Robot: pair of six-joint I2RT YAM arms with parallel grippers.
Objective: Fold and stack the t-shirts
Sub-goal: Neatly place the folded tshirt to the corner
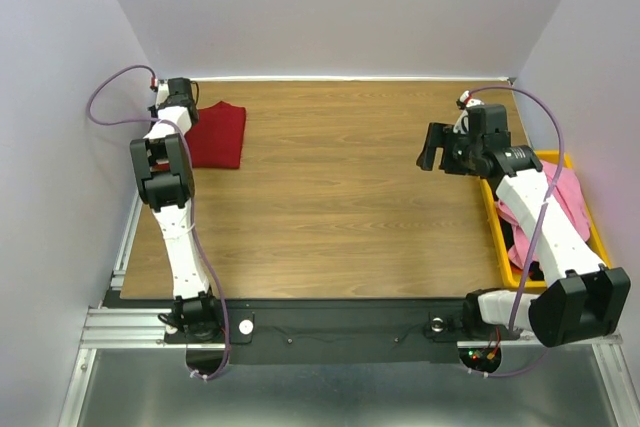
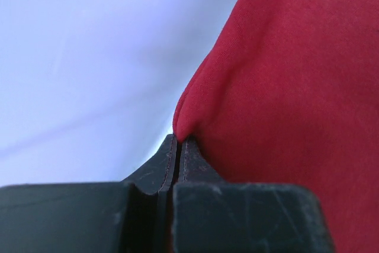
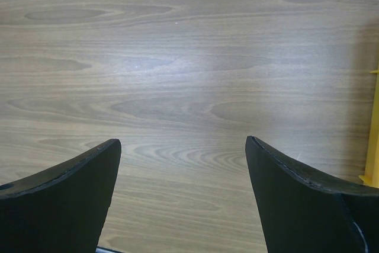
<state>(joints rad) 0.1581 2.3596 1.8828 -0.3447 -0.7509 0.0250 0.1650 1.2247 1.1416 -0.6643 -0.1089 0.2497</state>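
The left gripper pinches the red shirt at the far left of the table. The right gripper hangs open over the table.

Our two white-and-black robot arms
We see white shell links and boxy black joint housings on the left arm and the right arm, a thin lilac cable looped at each, and matte black plastic fingers, scuffed in places, on the left gripper and the right gripper.
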